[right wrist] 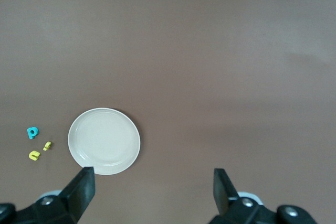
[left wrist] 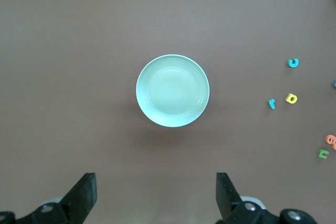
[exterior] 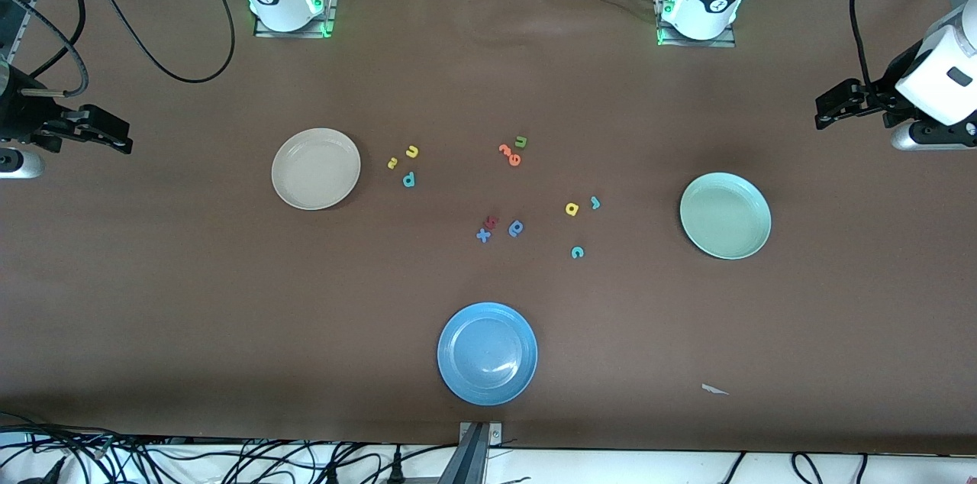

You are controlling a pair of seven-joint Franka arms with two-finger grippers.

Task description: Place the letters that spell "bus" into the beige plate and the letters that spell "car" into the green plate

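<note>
Waiting at the outset: no letter sits in either plate yet, both arms parked high at their own ends of the tabletop (exterior: 488, 72).

Beige plate (exterior: 316, 168) lies toward the right arm's end, bare. Just beside it, toward the table's middle: yellow u (exterior: 412, 152), small yellow s (exterior: 392, 162), teal b (exterior: 409, 179), close together but apart.

Green plate (exterior: 725, 215) lies toward the left arm's end, also bare. Yellow a (exterior: 572, 209) and thin teal r (exterior: 595, 202) sit side by side between it and the table's middle; teal c (exterior: 577, 253) is nearer the front camera than those two.

Distractors in the middle: green u (exterior: 520, 141) touching or nearly touching the orange letters (exterior: 509, 155), blue x (exterior: 483, 235), dark blue a-like letter (exterior: 516, 228), blue plate (exterior: 487, 353) nearest the camera.

Right gripper (exterior: 114, 137) hangs over bare tabletop outside the beige plate, fingers (right wrist: 81, 190) spread wide, holding nothing. Left gripper (exterior: 828, 108) hangs over bare tabletop outside the green plate, fingers (left wrist: 84, 195) likewise wide apart and empty.

Next move (my reading): either arm must descend to its nearest cluster and pinch one letter. They are tiny and flat, so the fingers need to narrow and come down square on a single piece.
</note>
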